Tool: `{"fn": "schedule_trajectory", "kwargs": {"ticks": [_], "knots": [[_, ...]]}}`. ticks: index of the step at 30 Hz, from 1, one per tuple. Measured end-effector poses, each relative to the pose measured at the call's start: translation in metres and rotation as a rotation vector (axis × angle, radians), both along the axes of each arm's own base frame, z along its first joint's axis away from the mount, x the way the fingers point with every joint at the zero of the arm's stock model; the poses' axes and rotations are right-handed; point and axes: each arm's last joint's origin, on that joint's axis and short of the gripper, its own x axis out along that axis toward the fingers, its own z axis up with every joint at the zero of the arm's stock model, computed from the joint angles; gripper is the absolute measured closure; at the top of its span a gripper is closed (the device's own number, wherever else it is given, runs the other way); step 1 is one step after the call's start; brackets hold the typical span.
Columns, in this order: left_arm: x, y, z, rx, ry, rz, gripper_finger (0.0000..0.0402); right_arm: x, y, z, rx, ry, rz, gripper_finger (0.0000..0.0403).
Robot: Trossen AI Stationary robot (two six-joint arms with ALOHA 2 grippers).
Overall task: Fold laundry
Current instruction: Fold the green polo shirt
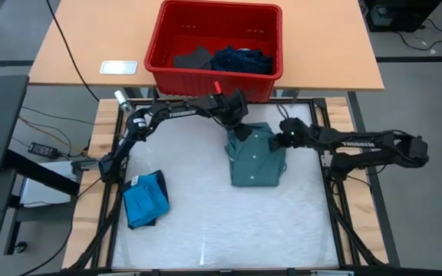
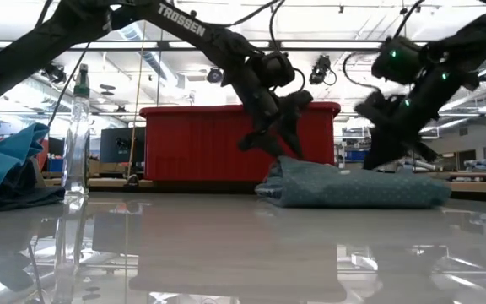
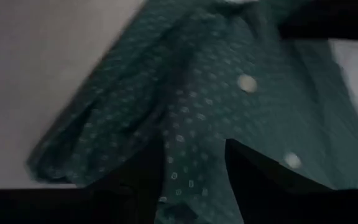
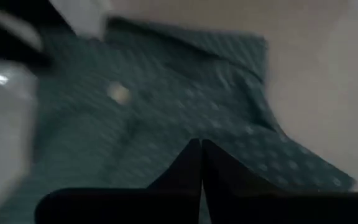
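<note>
The grey-green dotted shirt [image 1: 255, 161] lies folded on the table's middle, flat on its underside [image 2: 353, 190]. My left gripper [image 1: 240, 130] is at its far left corner, part open above the cloth [image 3: 191, 180]. My right gripper [image 1: 282, 140] is at the shirt's far right side, fingers shut [image 4: 201, 162] over the cloth [image 4: 166, 106]. A bright blue small garment [image 1: 146, 199] lies near the table's left edge. Dark navy cloth [image 1: 240, 60] and a charcoal piece [image 1: 194, 57] lie in the red bin [image 1: 167, 61]. My left gripper hovers over the shirt near its far left corner [image 3: 188, 155] with its two fingers [image 3: 253, 174] apart, coming slanting down from the far left. The shirt lies on the table. My right gripper: its shut fingertips are right at the shirt's far right part, and I cannot tell whether they touch it.
The red bin [image 2: 192, 143] stands on the wooden table beyond the far edge. A clear spray bottle [image 2: 77, 135] stands by the far left corner. The near half of the white table [image 1: 221, 230] is bare between the blue garment and the right rail.
</note>
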Motion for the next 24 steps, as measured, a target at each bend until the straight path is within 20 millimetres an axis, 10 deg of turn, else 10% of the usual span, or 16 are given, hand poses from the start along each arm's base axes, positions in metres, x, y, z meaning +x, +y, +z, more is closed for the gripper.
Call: {"fn": "schedule_trajectory", "kwargs": {"ticks": [13, 24], "knots": [[-0.017, -0.060, 0.039, -0.010, 0.134, -0.117, 0.0223, -0.015, 0.050, 0.028, 0.432, -0.129, 0.104, 0.0396], [-0.031, -0.053, -0.015, -0.152, 0.183, 0.175, 0.0223, -0.031, 0.078, 0.024, 0.435, -0.004, -0.018, 0.0398]]}}
